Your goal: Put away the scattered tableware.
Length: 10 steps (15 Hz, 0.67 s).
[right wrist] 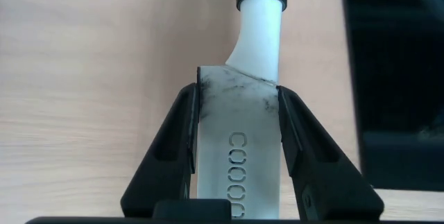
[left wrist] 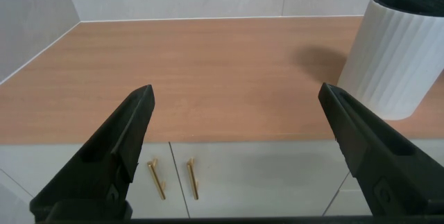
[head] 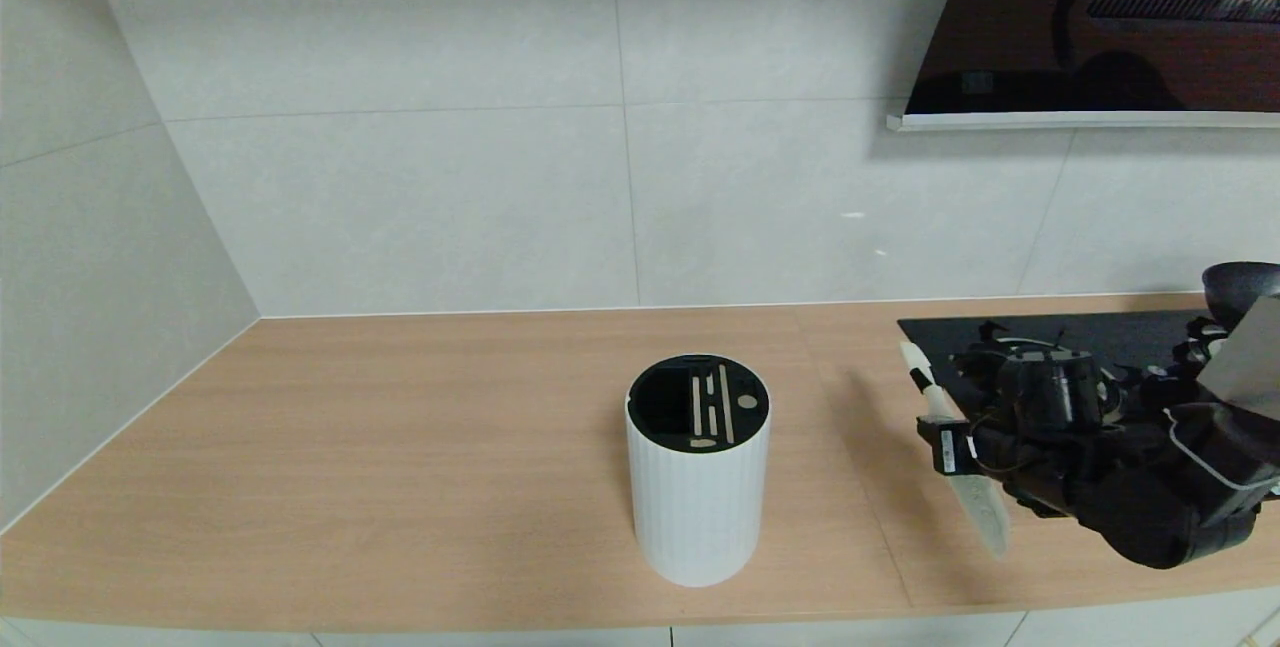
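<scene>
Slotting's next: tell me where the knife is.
Head view's right: the knife, blade clamped in the right gripper, beside the black cooktop, right of the white holder.

left gripper (left wrist: 236, 92) spread wide | white ribbed holder (left wrist: 392, 57) on counter (left wrist: 208, 64)

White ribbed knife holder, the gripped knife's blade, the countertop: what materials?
White ribbed cylindrical holder: likely matte plastic, moulded flutes, black slotted top insert.
Pale-bladed knife with white handle: blade matte whitish, smudged grey, no metallic glint; possibly ceramic or coated steel.
Tan countertop: wood-grain pattern, satin; likely laminate.
</scene>
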{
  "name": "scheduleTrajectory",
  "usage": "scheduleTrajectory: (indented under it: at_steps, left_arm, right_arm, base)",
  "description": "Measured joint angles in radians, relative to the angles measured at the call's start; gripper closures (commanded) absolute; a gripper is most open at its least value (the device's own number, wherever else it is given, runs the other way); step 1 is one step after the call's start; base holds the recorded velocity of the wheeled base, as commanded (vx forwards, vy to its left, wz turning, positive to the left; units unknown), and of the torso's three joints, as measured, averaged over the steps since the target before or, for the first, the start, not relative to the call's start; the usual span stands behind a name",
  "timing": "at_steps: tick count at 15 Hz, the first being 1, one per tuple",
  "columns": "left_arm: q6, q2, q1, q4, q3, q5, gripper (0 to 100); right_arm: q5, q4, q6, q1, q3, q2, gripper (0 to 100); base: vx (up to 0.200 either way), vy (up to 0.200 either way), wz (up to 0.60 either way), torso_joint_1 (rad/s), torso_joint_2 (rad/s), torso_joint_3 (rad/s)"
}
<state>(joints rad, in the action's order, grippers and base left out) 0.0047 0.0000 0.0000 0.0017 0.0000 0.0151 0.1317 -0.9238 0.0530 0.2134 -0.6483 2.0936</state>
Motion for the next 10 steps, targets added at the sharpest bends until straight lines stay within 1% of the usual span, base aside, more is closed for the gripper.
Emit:
scheduleTrajectory:
  at_steps: [2, 3, 5, 6, 8, 10]
  left_arm:
    - [0.012, 0.000, 0.000, -0.001, 0.000, -0.002, 0]
    - [0.026, 0.000, 0.000, -0.002, -0.001, -0.006, 0]
    - [0.031, 0.000, 0.000, 0.005, -0.035, -0.033, 0]
    - [0.031, 0.004, 0.000, 0.021, -0.068, -0.070, 0]
    - [0.031, 0.040, -0.008, 0.067, -0.137, -0.164, 0]
    - [0.022, 0.146, -0.015, 0.091, -0.224, -0.270, 0]
  right_arm:
    - [0.000, 0.002, -0.001, 0.023, 0.018, -0.082, 100]
    - [0.001, 0.007, 0.000, 0.037, 0.027, -0.132, 100]
    - [0.001, 0.013, -0.002, 0.068, 0.041, -0.216, 100]
    - [-0.001, 0.014, -0.004, 0.081, 0.043, -0.248, 100]
    - [-0.006, 0.016, -0.012, 0.093, 0.015, -0.281, 100]
    - [-0.007, 0.030, -0.023, 0.116, -0.037, -0.297, 100]
  base:
    - [0.000, 0.000, 0.00, 0.000, 0.00, 0.000]
    - [0.000, 0.000, 0.00, 0.000, 0.00, 0.000]
    - [0.000, 0.000, 0.00, 0.000, 0.00, 0.000]
    - [0.000, 0.000, 0.00, 0.000, 0.00, 0.000]
    - [0.000, 0.000, 0.00, 0.000, 0.00, 0.000]
    - [0.000, 0.000, 0.00, 0.000, 0.00, 0.000]
